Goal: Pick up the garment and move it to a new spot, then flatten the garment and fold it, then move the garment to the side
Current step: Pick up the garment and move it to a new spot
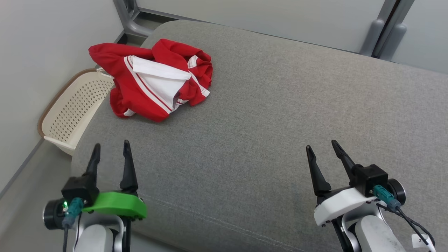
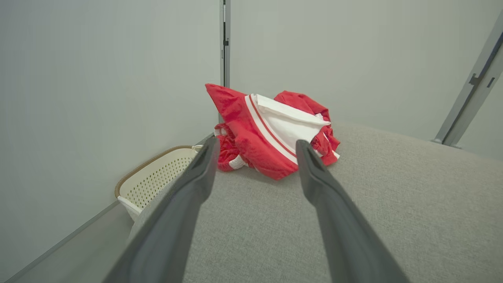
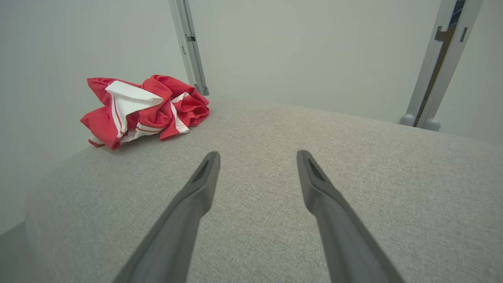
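A red garment (image 1: 150,78) with white panels and stripes lies crumpled at the far left corner of the grey cushion (image 1: 266,115). My left gripper (image 1: 111,146) hovers open near the cushion's front left edge, well short of the garment, nothing between its fingers. The left wrist view looks straight at the garment (image 2: 271,129) beyond the left gripper (image 2: 256,147). My right gripper (image 1: 322,145) stands open over the cushion's front right, far from the garment. In the right wrist view the garment (image 3: 145,108) lies far off to the upper left of the right gripper (image 3: 257,157).
A cream perforated basket (image 1: 75,108) with a brown rim stands on the floor against the cushion's left side, also seen as the basket (image 2: 157,177) in the left wrist view. Pale walls and grey frame posts (image 1: 383,29) close the back. The cushion's middle and right are bare fabric.
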